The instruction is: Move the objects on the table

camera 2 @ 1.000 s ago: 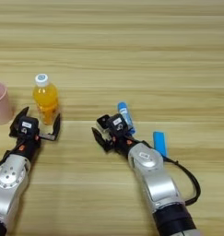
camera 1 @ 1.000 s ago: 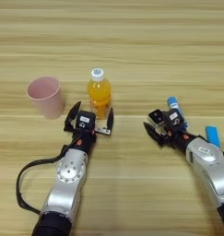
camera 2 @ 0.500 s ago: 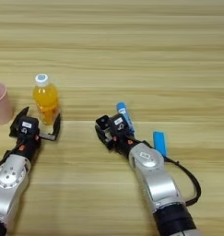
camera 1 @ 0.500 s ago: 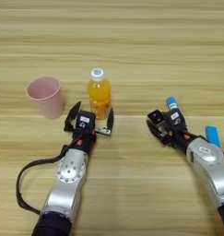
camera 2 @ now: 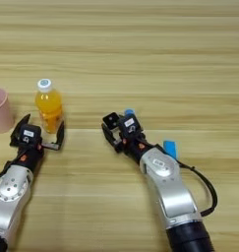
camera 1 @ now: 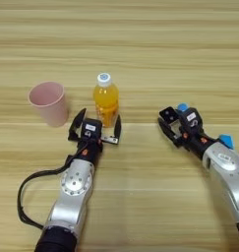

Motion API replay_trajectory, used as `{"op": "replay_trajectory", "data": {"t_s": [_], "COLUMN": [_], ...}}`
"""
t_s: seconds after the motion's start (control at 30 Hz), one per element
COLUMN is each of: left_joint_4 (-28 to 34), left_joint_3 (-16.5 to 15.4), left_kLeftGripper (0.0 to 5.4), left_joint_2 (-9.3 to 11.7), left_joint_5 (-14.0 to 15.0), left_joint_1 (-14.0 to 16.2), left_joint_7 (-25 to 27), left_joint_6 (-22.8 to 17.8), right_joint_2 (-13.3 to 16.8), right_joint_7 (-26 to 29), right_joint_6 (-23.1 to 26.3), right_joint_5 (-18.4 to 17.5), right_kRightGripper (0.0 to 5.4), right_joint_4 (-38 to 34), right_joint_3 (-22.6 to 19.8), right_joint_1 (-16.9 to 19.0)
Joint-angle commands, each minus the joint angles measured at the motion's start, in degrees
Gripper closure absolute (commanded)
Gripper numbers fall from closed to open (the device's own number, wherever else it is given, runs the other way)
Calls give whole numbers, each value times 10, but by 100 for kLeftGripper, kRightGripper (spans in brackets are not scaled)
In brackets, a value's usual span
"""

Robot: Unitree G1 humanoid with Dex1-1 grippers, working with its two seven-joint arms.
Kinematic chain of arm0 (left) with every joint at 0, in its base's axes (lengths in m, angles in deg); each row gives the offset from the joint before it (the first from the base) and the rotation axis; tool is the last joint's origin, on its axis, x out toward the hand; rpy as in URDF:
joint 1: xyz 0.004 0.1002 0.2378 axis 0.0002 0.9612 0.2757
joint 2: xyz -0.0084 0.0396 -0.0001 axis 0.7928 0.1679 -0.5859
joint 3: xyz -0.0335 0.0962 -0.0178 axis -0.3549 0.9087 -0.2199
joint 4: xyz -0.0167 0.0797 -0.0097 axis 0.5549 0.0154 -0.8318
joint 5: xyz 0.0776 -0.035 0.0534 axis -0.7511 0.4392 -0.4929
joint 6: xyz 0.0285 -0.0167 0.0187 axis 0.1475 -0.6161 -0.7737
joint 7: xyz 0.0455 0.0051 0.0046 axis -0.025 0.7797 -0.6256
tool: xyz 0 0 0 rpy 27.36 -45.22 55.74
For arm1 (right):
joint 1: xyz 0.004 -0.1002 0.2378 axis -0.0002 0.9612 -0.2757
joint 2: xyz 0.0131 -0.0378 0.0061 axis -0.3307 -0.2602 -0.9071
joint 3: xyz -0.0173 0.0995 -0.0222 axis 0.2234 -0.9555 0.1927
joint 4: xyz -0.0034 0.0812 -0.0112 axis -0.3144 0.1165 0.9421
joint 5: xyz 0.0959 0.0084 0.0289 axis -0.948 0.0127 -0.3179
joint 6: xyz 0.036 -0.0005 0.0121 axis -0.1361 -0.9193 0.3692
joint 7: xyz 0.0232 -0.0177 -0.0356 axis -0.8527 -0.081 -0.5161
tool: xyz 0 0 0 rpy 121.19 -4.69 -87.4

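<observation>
An orange-juice bottle [camera 1: 106,101] with a white cap stands upright left of the table's middle. A pink cup [camera 1: 48,102] stands to its left. My left gripper [camera 1: 97,129] is open just in front of the bottle, its right finger beside the bottle's base. My right gripper [camera 2: 111,129] is partly closed at centre right, with nothing seen between its fingers. Only the tip of the blue tube [camera 2: 129,112] shows behind it; the rest is hidden. I cannot tell whether they touch. A blue flat bar [camera 2: 169,147] peeks out beside the right forearm.
The light wooden table [camera 1: 140,44] fills both views. A black cable [camera 1: 27,197] loops out beside the left forearm, and another [camera 2: 207,189] beside the right forearm.
My right gripper has crept up and right onto the blue tube, covering more of it. The left gripper, bottle and cup have not moved.
</observation>
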Motion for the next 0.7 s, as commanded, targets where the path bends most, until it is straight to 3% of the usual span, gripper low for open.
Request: {"op": "replay_trajectory", "data": {"t_s": [0.03,0.37,0.7], "left_joint_4": [5,7,9], "left_joint_3": [3,5,4], "left_kLeftGripper": [0,0,0], "left_joint_2": [-3,-4,-4], "left_joint_5": [-5,-7,-8], "left_joint_1": [5,7,7], "left_joint_7": [-3,-4,-4], "left_joint_6": [-10,-9,-9], "right_joint_2": [8,42,64], "right_joint_7": [-12,-92,-140], "right_joint_6": [12,8,8], "right_joint_5": [-15,-30,-22], "right_kRightGripper": [291,291,291], "right_joint_4": [-22,50,147], "right_joint_3": [-32,-168,-208], "right_joint_1": [-4,-39,-61]}}
